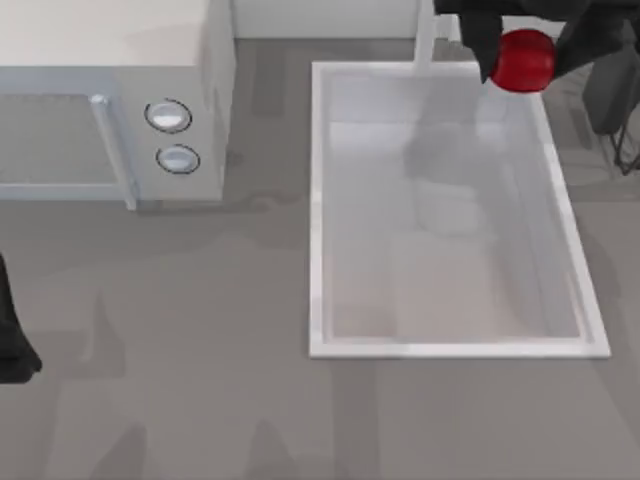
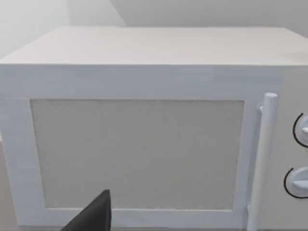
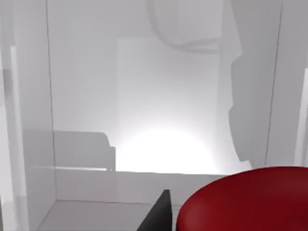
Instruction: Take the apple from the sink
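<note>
Your right claw (image 1: 522, 48) sits at the upper right of the top view, dark fingers either side of the apple (image 1: 522, 60), so it reads as clamped on the fruit. The apple is at the far right corner of the sink (image 1: 320, 200), overlapping the rim line; judging by that, it's lifted above the basin, not resting on the floor. In the right wrist view the apple (image 3: 250, 199) takes up the lower right, with one dark finger (image 3: 161, 214) just beside it and the pale sink walls (image 3: 82, 96) beyond.

The basin looks empty otherwise. A white faucet post (image 1: 424, 35) stands just left of the claw at the top edge.

Risks from here, my read:
- The apple is glossy and round; with a shallow pinch, a quick swing could let it roll out and drop back into the sink.
- If you traverse left, the arm could clip the faucet post.
- Keep height until you're clear of the rim, or the fruit may catch on it.

Left claw (image 1: 15, 355) is parked at the left edge of the top view over the bench (image 1: 200, 400), facing the microwave (image 2: 139, 144); can't tell its finger state.
</note>
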Tool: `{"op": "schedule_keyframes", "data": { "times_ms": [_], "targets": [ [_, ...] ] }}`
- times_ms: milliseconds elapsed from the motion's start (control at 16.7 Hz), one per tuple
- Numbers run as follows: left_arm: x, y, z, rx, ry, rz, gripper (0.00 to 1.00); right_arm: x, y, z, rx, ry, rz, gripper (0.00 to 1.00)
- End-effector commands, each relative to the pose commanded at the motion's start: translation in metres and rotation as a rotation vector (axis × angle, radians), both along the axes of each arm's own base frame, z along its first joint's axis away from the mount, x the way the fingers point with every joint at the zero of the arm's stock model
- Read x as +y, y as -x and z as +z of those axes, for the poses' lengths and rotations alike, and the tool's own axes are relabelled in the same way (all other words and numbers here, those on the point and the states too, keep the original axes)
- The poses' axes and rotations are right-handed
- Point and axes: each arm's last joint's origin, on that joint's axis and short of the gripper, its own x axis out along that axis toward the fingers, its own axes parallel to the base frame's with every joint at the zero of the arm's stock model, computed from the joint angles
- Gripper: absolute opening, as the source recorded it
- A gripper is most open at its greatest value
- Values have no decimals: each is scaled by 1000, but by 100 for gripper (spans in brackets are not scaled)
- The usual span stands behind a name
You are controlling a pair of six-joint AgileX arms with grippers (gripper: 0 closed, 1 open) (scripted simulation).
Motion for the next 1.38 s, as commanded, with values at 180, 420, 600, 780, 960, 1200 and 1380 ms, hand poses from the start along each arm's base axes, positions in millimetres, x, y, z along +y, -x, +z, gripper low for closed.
{"op": "schedule_keyframes", "data": {
  "times_ms": [180,420,600,780,960,1200,1380],
  "targets": [
    [0,0,0,0,0,0,100,-34,7,5,35,20,-2,0],
    [0,0,0,0,0,0,100,-85,35,-1,98,42,-6,0],
    [0,0,0,0,0,0,100,-119,68,-13,143,49,-8,0],
    [0,0,0,0,0,0,100,-145,102,-26,169,48,-10,0],
    [0,0,0,0,0,0,100,-160,129,-34,170,46,-12,0],
    [0,0,0,0,0,0,100,-165,138,-36,165,45,-12,0],
    [0,0,0,0,0,0,100,-164,138,-37,169,45,-10,0]
  ]
}}
